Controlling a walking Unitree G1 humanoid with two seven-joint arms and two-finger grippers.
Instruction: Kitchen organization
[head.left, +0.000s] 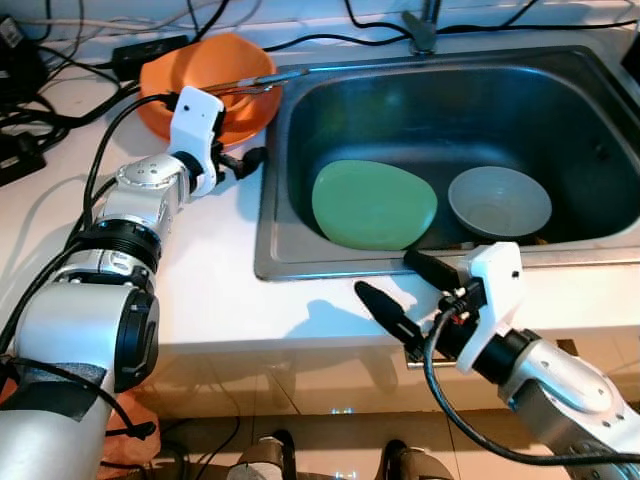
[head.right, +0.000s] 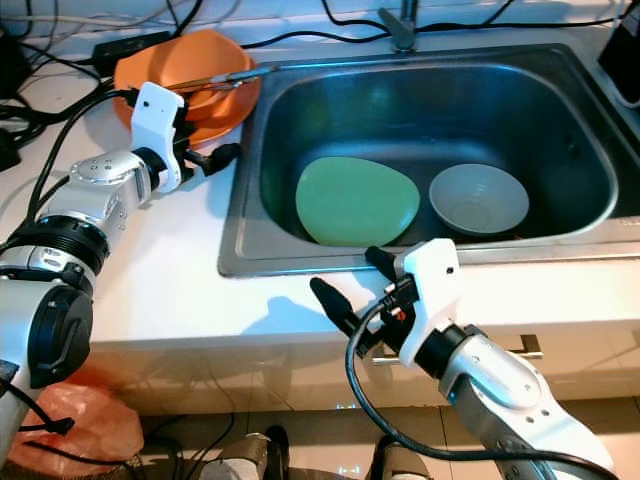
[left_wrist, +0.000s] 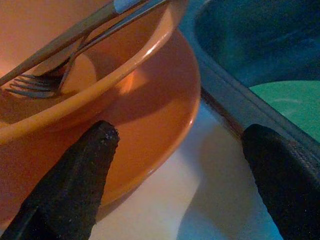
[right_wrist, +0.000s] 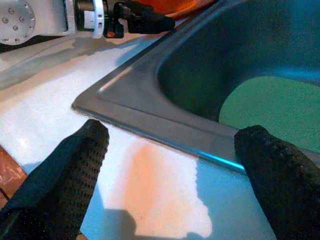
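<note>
A: Head views first. We see the steel sink (head.left: 270, 255) set in a white counter (head.left: 220, 300). A green plate (head.left: 373, 204) lies flat on the sink floor, a grey bowl (head.left: 499, 202) just beside it, both probably waiting for a wash or for putting away.

B: Noted. An orange bowl (head.left: 215, 85) stands on the counter at the sink's far-left corner, with a fork (left_wrist: 37, 85) and another utensil propped inside, handles reaching over the rim toward the basin. We judge it a holding spot for loose cutlery.

A: Left gripper (head.left: 245, 160) sits just before that bowl, near the sink rim. Cables (head.left: 60, 90) crowd the counter behind it.

B: Left wrist view: its fingers (left_wrist: 75, 175) are spread wide, nothing between them, the bowl's outer wall close ahead. Bare counter lies between bowl and sink edge, a narrow lane.

A: Right gripper (head.right: 345, 285) hovers over the counter's front strip, short of the sink's near rim.

B: Right wrist view: spread too, empty, pointing at the near-left sink corner. Open white counter lies below it; the raised steel lip is the edge to clear before reaching the plate.
</note>
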